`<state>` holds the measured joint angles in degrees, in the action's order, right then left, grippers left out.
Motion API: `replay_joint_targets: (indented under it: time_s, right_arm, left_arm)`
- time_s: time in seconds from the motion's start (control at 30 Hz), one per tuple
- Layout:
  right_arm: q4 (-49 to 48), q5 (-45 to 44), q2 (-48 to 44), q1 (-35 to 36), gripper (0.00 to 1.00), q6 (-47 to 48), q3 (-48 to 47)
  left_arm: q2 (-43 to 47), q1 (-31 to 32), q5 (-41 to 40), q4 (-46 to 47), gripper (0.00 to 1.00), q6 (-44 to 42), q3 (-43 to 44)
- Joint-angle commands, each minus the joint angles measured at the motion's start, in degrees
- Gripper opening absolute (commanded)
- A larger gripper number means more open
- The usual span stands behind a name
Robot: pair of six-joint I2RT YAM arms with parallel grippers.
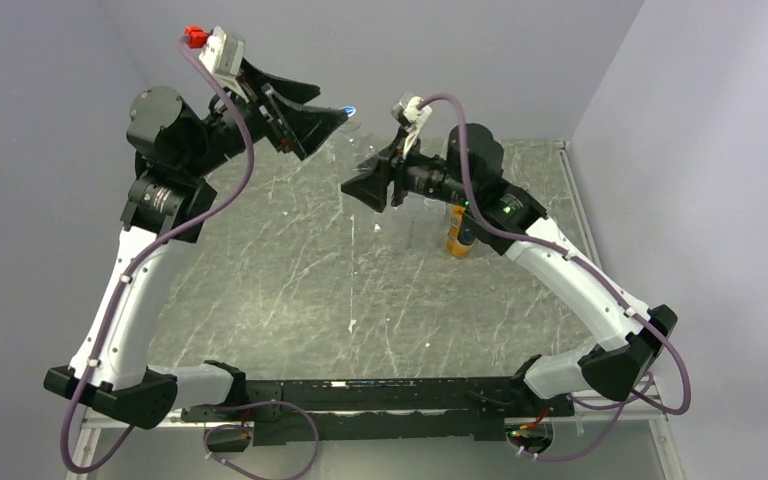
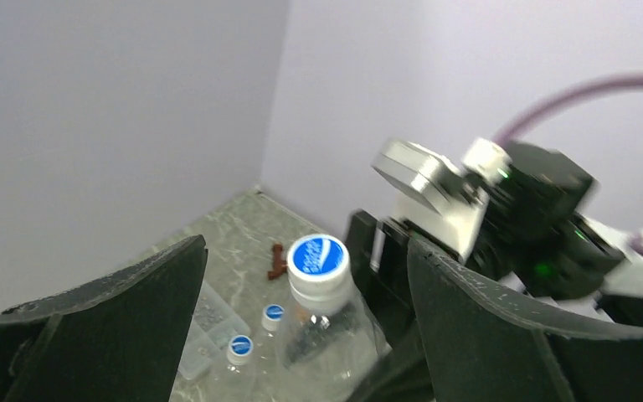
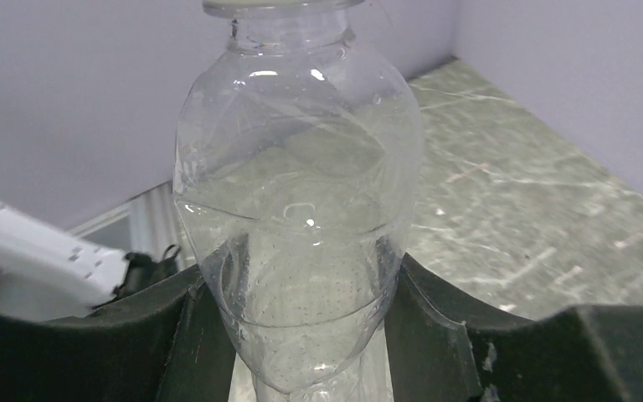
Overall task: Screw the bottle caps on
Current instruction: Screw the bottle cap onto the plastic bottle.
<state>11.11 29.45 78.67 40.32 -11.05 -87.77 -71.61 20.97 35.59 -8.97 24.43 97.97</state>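
Clr btl [image 3: 300, 218] blocks R view; caps [image 2: 274, 312] nearby.

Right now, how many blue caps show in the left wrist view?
3 blue caps: one atop the clear bottle, two lower down beside the clear box; more may be hidden.

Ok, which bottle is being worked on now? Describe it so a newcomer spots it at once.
In the far half of the table, the right hand grips a clear bottle by its body. It is the only bottle in a hand, and it is topped by a blue cap; the orange bottle stands loose by the right arm.
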Motion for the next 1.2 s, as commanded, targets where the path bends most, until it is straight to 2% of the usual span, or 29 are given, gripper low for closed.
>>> replay_joint_targets:
  time_s: [0.0,0.43,0.6,1.17]
  right_arm:
    - [0.00,-24.15,-0.77,4.04,0.15,3.23,-1.38]
    - [6.80,-33.83,7.42,7.26,0.14,3.39,-11.85]
    - [8.06,-34.25,8.63,7.80,0.14,3.63,-13.50]
    - [10.02,-35.20,9.52,8.64,0.13,4.33,-14.62]
  left_arm:
    - [-2.95,-0.05,-10.96,-4.13,0.93,-0.24,4.31]
    - [-7.39,0.90,-14.08,-5.57,0.80,0.68,7.55]
    - [-8.30,1.17,-13.65,-5.43,0.77,1.10,8.08]
    - [-11.25,2.12,-12.43,-5.02,0.54,2.20,10.04]
